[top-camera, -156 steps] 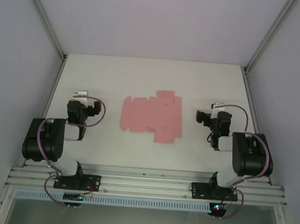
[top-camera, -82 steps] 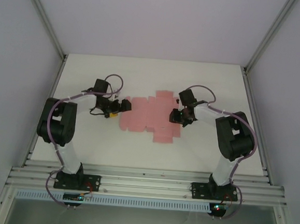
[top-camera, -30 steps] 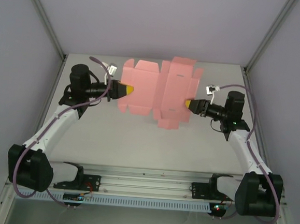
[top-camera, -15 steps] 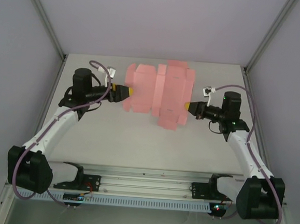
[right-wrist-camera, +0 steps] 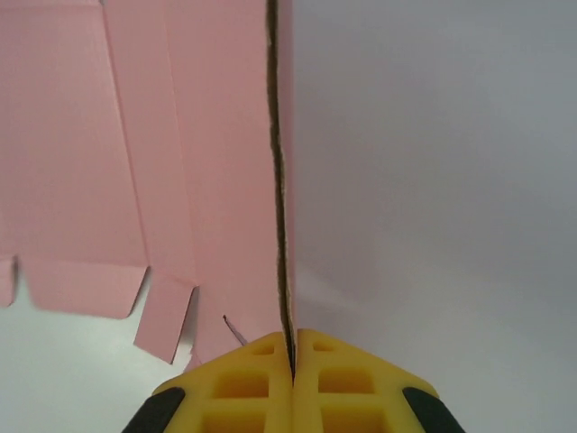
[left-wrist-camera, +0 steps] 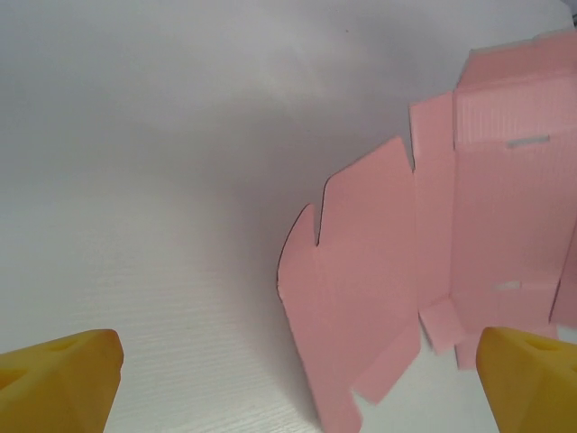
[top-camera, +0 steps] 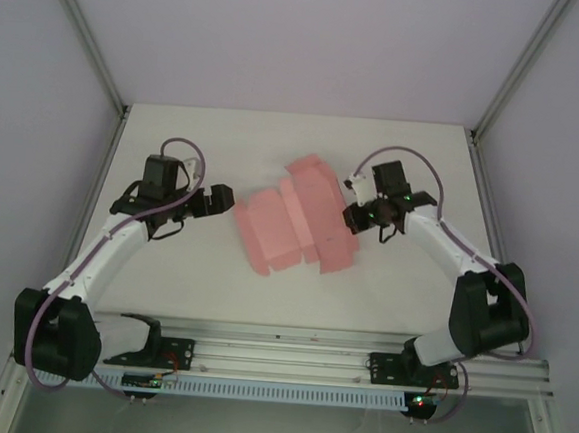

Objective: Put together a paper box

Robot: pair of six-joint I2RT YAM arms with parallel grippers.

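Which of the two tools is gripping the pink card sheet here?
The right tool, its yellow fingers shut on the edge of the thin pink die-cut card sheet. The left tool stands open, clear of it.

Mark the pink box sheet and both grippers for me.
box (top-camera: 274,227), top view, on its left panel.
left gripper (top-camera: 226,200), top view, the gap between its open fingers.
right gripper (right-wrist-camera: 292,350), right wrist view, the seam where its shut fingers pinch the box edge.

The paper box (top-camera: 294,227) is plain pink, the left gripper (left-wrist-camera: 293,383) and right gripper (right-wrist-camera: 292,359) yellow-tipped, the table (top-camera: 384,294) white.
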